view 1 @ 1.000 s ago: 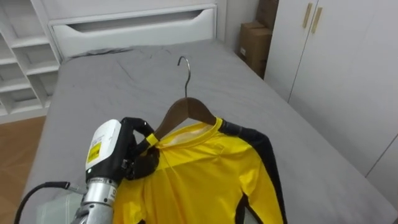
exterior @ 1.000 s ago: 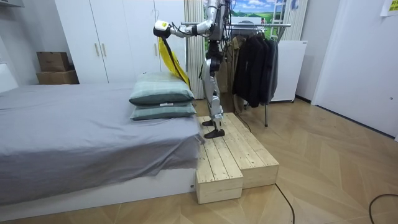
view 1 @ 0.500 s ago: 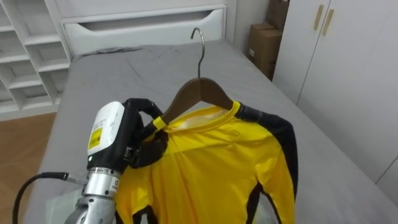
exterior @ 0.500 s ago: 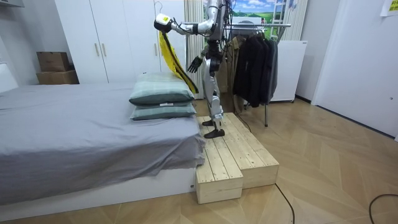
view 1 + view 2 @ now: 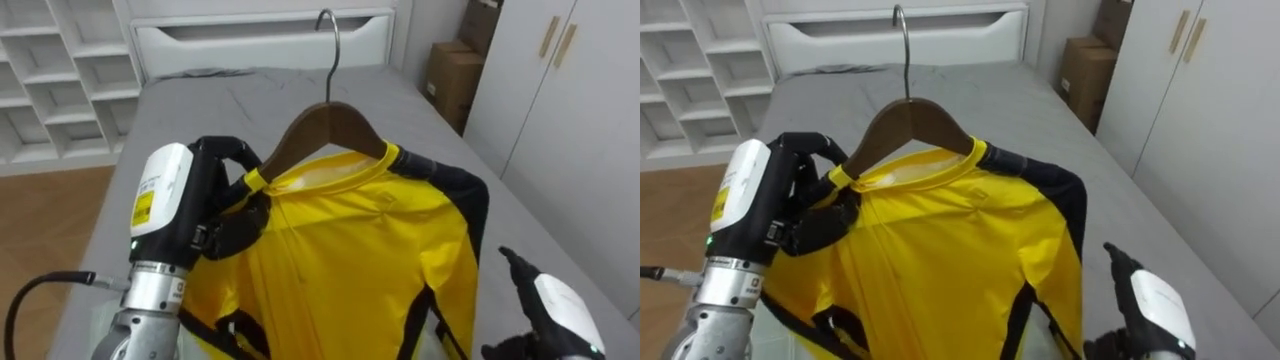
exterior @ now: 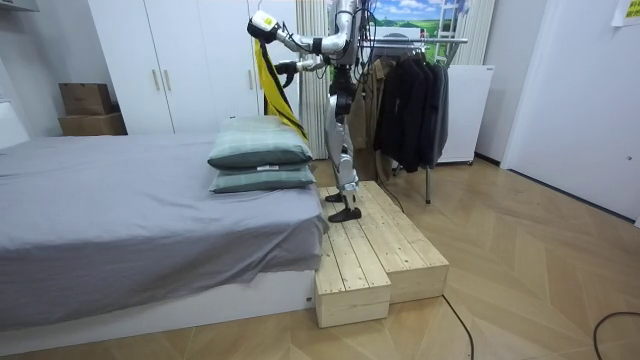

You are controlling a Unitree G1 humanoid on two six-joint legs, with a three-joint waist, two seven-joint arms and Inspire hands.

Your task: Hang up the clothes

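- In the middle of the left eye view a yellow shirt (image 5: 340, 260) with black sleeves hangs from a wooden hanger (image 5: 330, 125); the hanger's metal hook reaches the top edge of the frame.
- At the left of the frame the left hand (image 5: 200, 215) is closed round the hanger's left shoulder, and the shirt's collar is bunched under its dark fingers (image 5: 238, 228). How much cloth is caught in the grip is hard to make out.
- The shirt's lower part runs off the bottom edge, so its hem is cut off, and the hanger's right shoulder is hidden under the cloth.
- In the lower right corner the right hand (image 5: 560, 305) comes up just beside the shirt's black sleeve, apart from it. The frame edge cuts it off, and it is open.
- Behind the shirt lies a grey bed (image 5: 200, 100) with a white headboard (image 5: 260, 40) at the top of the frame.
- White shelves (image 5: 60, 70) fill the upper left, a cardboard box (image 5: 455, 75) sits at the upper right, and white wardrobe doors (image 5: 570, 120) run down the right side.
- In the room view the robot stands on a wooden platform (image 6: 370, 250) beside the bed, near two stacked pillows (image 6: 260, 150), with the shirt held high toward the room view's left.
- Behind the robot a rack of dark clothes (image 6: 410, 100) is partly hidden by its body.
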